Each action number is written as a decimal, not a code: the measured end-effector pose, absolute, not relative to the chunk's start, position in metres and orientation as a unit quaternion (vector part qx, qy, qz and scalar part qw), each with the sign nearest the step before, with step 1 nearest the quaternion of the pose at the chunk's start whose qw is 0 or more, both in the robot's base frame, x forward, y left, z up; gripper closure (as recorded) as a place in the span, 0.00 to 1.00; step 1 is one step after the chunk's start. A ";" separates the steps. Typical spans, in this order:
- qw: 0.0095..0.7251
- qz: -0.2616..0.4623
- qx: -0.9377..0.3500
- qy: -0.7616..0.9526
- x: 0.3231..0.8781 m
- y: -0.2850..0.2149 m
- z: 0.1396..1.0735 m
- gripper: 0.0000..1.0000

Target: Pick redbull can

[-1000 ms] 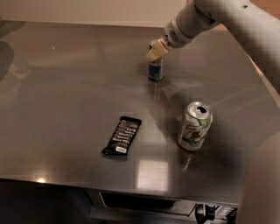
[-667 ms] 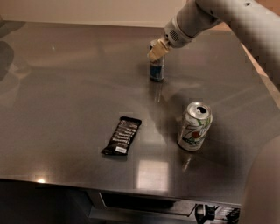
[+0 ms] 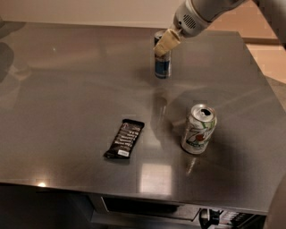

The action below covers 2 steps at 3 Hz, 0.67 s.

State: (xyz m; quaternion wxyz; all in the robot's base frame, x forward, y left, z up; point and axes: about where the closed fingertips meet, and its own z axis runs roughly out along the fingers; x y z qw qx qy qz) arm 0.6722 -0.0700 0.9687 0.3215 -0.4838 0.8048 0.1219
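I see the redbull can (image 3: 162,65) upright at the far side of the steel table (image 3: 67,89), a little right of the middle, with its blue-and-silver lower half in plain view. The gripper (image 3: 165,43) is right at the can's upper part; its tan tip lies across the front of the can just below the silver top and hides that stretch of it. From this angle I cannot tell whether the gripper is clamped on the can or standing apart around it. The arm (image 3: 201,13) reaches in from the upper right corner, white and grey, slanting down to the can.

Nearer to me and to the right, well apart from the redbull can, a wider silver can (image 3: 199,129) with green and red print stands upright, its top opened. To the left of that can, near the middle of the table, a black snack bar (image 3: 124,139) lies flat in its wrapper, turned slightly off square.
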 end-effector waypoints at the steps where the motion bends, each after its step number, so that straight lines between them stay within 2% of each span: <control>1: 0.320 0.121 -0.516 0.785 0.652 -0.075 1.000 1.00; 2: 0.315 0.119 -0.543 0.769 0.637 -0.081 1.024 1.00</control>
